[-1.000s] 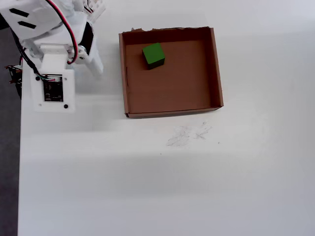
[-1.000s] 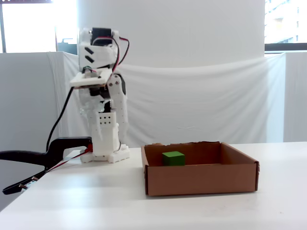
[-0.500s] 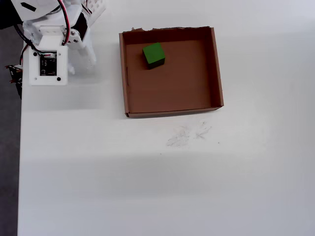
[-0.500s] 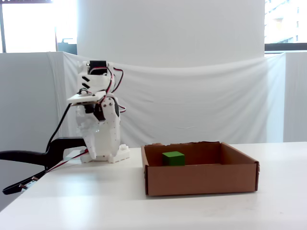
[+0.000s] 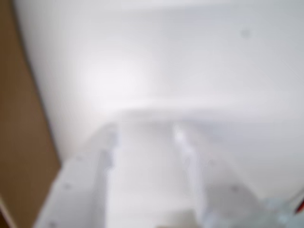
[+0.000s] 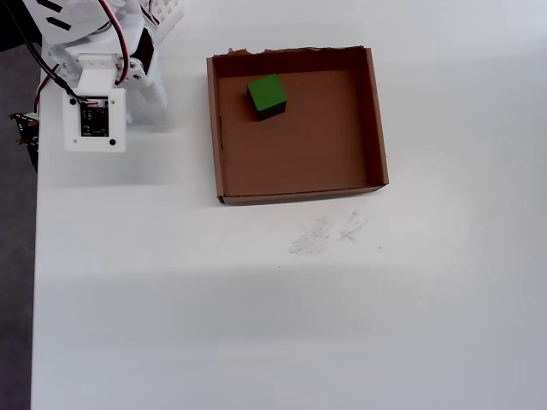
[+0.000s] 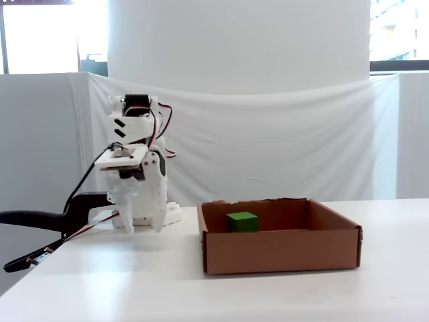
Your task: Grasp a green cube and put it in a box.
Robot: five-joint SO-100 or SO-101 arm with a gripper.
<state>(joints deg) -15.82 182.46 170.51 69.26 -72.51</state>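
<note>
1 green cube (image 6: 267,94) inside box (image 6: 376,128); no writing legible

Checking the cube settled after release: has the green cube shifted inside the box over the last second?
No. In the overhead view the green cube sits by the same corner of the box.

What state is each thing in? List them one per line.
green cube: resting flat inside the box, near its upper left corner in the overhead view, free of the arm.
box: open-topped, sitting on the table, holding only the cube.
gripper: folded back beside the arm's base, away from the box; wrist view shows a gap between the blurred fingers, nothing held.
table: faint scuff marks just below the box.
</note>
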